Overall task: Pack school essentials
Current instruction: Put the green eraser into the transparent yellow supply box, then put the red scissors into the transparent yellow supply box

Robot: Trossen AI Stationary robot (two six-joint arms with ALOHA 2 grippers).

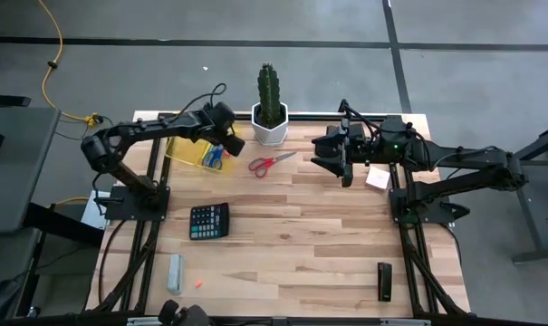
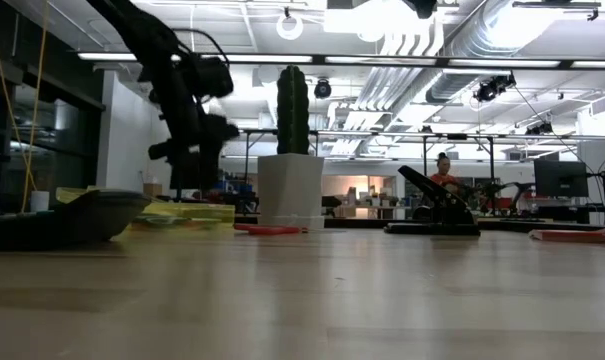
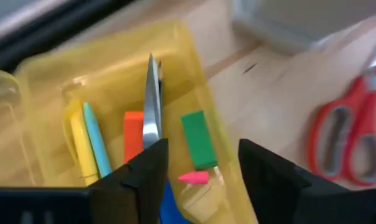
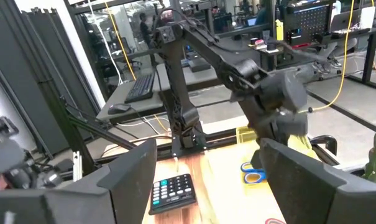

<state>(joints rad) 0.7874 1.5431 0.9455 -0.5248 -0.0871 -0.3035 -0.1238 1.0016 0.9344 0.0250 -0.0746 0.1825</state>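
Observation:
A yellow tray (image 1: 185, 150) stands at the table's far left. In it lie a yellow marker (image 3: 82, 140), a teal marker (image 3: 97, 140), an orange block (image 3: 133, 134), a green block (image 3: 197, 138), a small pink piece (image 3: 194, 178) and the blue-handled scissors (image 1: 213, 156), blade (image 3: 151, 102) pointing away from my wrist. My left gripper (image 3: 203, 177) hangs open just over the tray, pointing steeply down. Red-handled scissors (image 1: 269, 163) lie flat on the table right of the tray. My right gripper (image 1: 332, 161) waits open and level, high at the far right. My left gripper stands open over the blue-handled scissors. The blade (image 3: 153, 127) runs out from behind one fingertip (image 3: 147, 171), and that finger hides whether it touches the scissors. The scissors rest inside the tray.
A cactus in a white pot (image 1: 271, 127) stands between tray and right arm. A black calculator (image 1: 208, 220), a pale grey bar (image 1: 175, 273), a small orange piece (image 1: 199, 284) and a dark block (image 1: 384, 281) lie nearer. A white block (image 1: 377, 177) sits under the right arm.

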